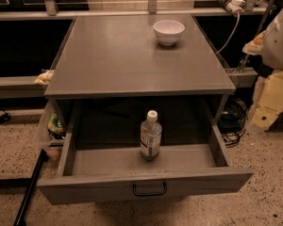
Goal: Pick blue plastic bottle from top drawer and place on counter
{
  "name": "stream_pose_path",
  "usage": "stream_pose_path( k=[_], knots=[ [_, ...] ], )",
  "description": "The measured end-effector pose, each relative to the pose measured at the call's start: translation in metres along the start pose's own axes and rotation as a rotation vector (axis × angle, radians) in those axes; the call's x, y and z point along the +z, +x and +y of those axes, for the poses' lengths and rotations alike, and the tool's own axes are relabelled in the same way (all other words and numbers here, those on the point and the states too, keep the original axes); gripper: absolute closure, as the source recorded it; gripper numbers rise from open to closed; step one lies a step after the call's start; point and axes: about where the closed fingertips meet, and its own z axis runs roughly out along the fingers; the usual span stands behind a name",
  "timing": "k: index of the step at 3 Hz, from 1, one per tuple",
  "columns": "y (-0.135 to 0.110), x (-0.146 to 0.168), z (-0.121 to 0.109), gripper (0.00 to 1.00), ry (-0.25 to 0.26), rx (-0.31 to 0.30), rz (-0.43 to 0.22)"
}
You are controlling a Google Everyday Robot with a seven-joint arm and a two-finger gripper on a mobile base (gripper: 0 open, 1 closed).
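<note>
Inside the pulled-out top drawer (104, 163), the blue plastic bottle (150, 136) stands upright, reachable from above; the table (113, 55) carries 1 white bowl (169, 31) far back, leaving landing room; the jaws are out of view, so neither their opening nor their distance from the bottle can be told.

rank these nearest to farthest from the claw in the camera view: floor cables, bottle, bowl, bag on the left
The claw is at the right edge, beside the counter.
1. Cables, on the floor right of the drawer.
2. Bowl, back of counter.
3. Bottle, upright mid-drawer.
4. Bag, far left.
</note>
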Motion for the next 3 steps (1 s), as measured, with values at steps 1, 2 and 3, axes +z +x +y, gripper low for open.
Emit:
stream_pose_path(
  k=[1, 2, 3],
  knots=[
    [0.0, 0.0, 0.0, 0.0, 0.0, 0.0, 0.0],
    [-0.002, 0.005, 0.001, 0.0, 0.01, 0.003, -0.016],
    [-0.004, 0.02, 0.005, 0.0, 0.015, 0.013, -0.042]
  ],
)
